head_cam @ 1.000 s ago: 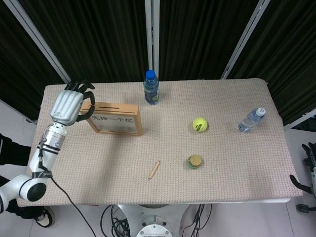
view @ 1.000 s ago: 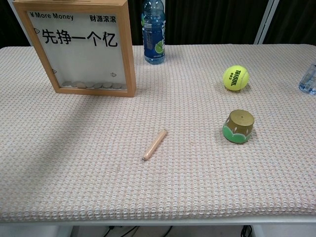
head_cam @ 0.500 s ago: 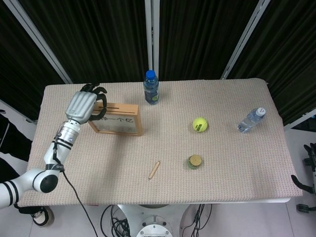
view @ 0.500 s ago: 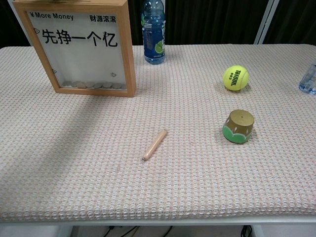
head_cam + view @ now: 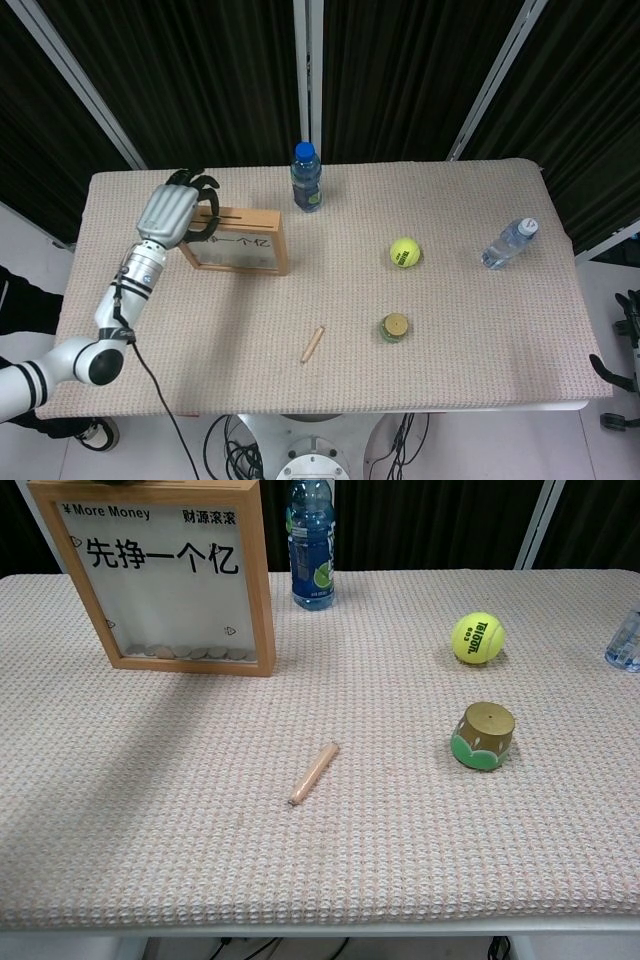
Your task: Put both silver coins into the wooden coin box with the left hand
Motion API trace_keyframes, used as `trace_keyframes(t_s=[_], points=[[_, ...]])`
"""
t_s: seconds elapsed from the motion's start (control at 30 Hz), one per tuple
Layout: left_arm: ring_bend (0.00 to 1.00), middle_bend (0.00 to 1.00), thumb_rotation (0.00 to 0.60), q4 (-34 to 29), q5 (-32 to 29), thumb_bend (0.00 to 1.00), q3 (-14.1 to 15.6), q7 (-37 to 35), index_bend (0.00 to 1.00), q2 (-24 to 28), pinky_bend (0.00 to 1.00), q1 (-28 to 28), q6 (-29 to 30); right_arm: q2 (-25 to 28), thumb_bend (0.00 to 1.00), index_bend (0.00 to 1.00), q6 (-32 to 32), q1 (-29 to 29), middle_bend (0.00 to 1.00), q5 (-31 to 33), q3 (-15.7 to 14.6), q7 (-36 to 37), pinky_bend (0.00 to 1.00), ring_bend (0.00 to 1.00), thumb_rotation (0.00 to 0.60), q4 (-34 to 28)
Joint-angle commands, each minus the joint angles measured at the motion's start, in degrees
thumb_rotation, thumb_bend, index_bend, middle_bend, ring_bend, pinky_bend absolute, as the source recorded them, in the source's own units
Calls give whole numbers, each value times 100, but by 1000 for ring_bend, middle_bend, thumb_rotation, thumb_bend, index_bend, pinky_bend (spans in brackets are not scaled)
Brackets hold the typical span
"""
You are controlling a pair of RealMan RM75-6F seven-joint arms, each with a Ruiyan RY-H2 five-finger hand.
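In the head view the left hand (image 5: 169, 211) sits at the upper left of the frame, over the left end of the coin box (image 5: 236, 241), its dark fingers (image 5: 204, 184) curled down at the box's top edge by the slot. Whether they pinch a coin I cannot tell (the fingertips hide it). The box stands upright on the worktop (image 5: 450, 330), and in the chest view a row of coins (image 5: 190, 652) lies along the bottom of its window. Only a dark edge of the right hand (image 5: 628, 330) shows at the far right.
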Motion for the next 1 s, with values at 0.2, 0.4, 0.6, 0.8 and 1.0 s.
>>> trace_keyframes(t_s=[0.2, 0.4, 0.6, 0.8, 1.0], points=[[101, 258, 600, 77, 19, 446, 17, -76, 637, -27, 142, -25, 41, -4, 182, 0, -7, -2, 0, 10, 4, 9, 0, 0, 600, 14], [102, 259, 600, 85, -1, 445, 42, -70, 637, -14, 142, -47, 46, 4, 183, 0, -9, -1, 0, 13, 8, 10, 0, 0, 600, 11], [102, 259, 600, 90, -13, 445, 88, -69, 639, -5, 142, -54, 34, 17, 183, 0, -13, -4, 0, 14, 3, -4, 0, 0, 600, -3], [102, 259, 600, 81, -14, 444, 108, -82, 617, 16, 142, -59, 43, 26, 183, 0, -28, -3, 0, 16, -4, -20, 0, 0, 600, -18], [102, 253, 600, 76, -29, 439, 147, -106, 467, 43, 139, -66, -19, 24, 184, 0, -36, -6, 0, 24, -7, -28, 0, 0, 600, -19]])
